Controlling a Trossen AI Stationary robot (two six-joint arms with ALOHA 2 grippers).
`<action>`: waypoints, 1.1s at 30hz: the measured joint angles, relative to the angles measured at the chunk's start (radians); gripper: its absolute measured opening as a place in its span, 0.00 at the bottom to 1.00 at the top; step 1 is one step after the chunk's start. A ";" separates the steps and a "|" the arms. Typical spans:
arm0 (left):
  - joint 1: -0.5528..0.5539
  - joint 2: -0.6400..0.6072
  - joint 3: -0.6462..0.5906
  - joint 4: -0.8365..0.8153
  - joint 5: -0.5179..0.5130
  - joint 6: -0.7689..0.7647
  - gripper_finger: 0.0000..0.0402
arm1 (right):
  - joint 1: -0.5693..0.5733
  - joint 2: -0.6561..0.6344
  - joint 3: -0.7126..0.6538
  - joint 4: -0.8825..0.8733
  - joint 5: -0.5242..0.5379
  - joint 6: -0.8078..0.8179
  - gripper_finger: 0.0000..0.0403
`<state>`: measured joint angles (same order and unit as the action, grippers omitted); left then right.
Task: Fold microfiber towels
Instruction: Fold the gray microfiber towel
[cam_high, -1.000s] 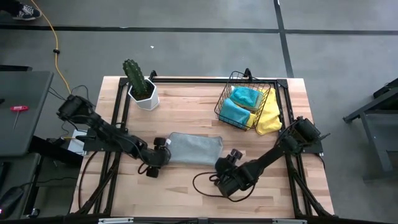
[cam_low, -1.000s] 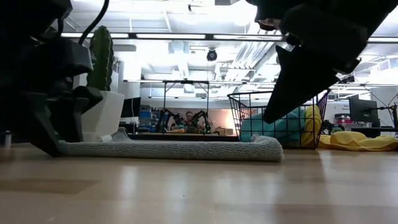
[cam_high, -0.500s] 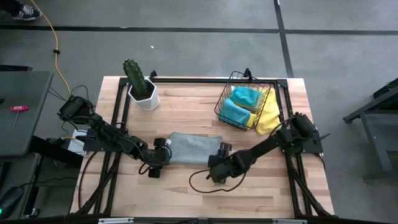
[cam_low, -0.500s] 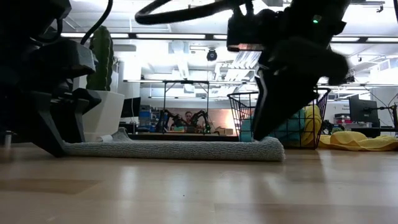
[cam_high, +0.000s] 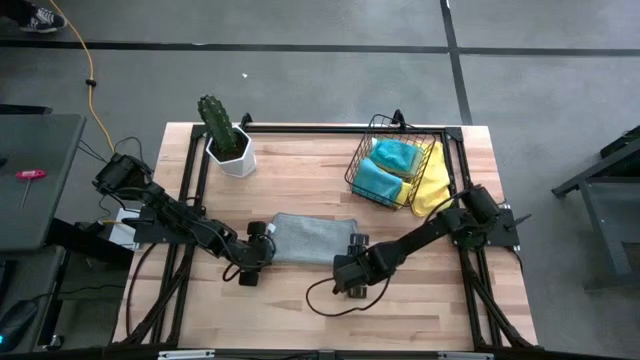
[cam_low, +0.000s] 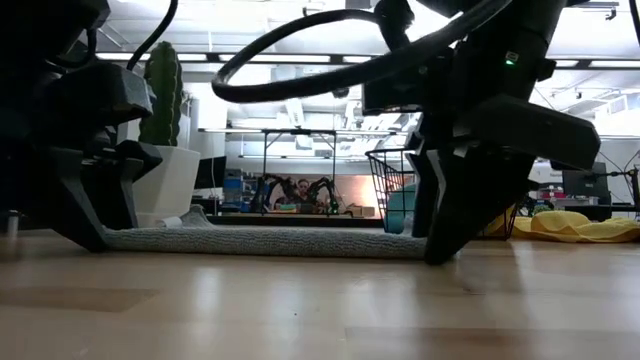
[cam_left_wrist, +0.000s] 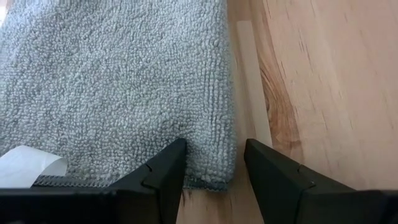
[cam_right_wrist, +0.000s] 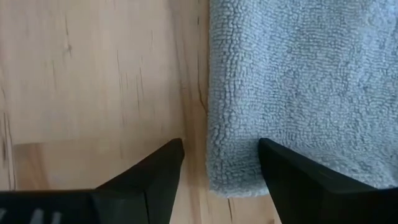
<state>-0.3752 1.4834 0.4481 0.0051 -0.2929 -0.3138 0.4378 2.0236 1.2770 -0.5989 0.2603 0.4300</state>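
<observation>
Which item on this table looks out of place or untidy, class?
The yellow towel lies crumpled on the table beside the black wire basket, not folded inside with the teal towels. The grey towel lies flat and tidy.

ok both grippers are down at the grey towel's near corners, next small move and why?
Probably shut both. The left gripper and right gripper each sit open astride a corner edge of the grey towel, lying flat on the table, so pinching comes before lifting to fold.
</observation>
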 joint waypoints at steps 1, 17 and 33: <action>0.000 0.000 0.000 0.000 -0.001 0.000 0.39 | 0.001 0.001 0.000 -0.002 -0.001 0.009 0.53; -0.036 -0.002 0.004 -0.041 0.062 -0.028 0.20 | 0.004 0.007 0.008 -0.038 -0.030 0.068 0.03; -0.144 -0.232 0.058 -0.246 0.253 -0.279 0.01 | 0.069 0.013 0.217 -0.167 -0.079 0.109 0.00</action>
<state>-0.5191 1.2517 0.5058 -0.2410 -0.0402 -0.5932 0.5067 2.0365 1.4936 -0.7661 0.1814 0.5388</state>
